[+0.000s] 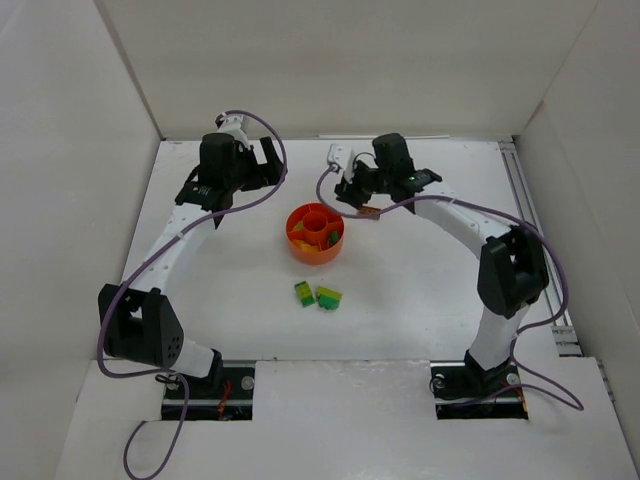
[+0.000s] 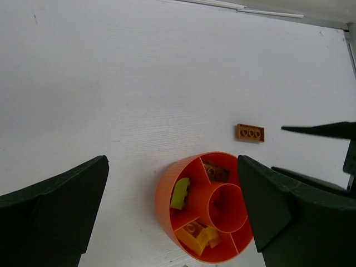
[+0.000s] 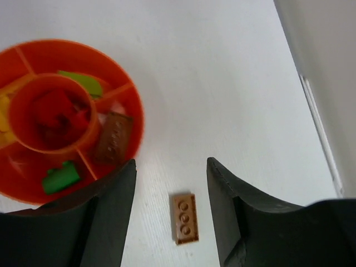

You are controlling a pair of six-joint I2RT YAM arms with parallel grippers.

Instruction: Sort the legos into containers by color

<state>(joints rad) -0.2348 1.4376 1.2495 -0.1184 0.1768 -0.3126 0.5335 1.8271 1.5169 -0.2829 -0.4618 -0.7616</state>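
- Right wrist view: the orange dish [image 3: 138, 119] sits in the upper left of the frame. Its central cup [image 3: 61, 147] holds red pieces.
- The ring sections around the cup hold a brown brick [image 3: 114, 136], a green brick [image 3: 60, 178] and a lime brick [image 3: 83, 82]. In the left wrist view, yellow bricks [image 2: 197, 233] lie in a section at the bottom of the frame.
- A tan brick [image 3: 184, 218] lies flat, hollow side up, on the white table [image 1: 420, 290] just outside the dish.
- In the top external view, two green-and-yellow stacks [image 1: 305, 293] [image 1: 328, 297] lie side by side below the dish, apart from it.
- The right gripper [image 3: 171, 183] is partly open and grips nothing. The tan brick lies between its fingers, untouched.
- The left gripper [image 2: 172, 167] is wide apart and empty, with the dish low between its fingers.
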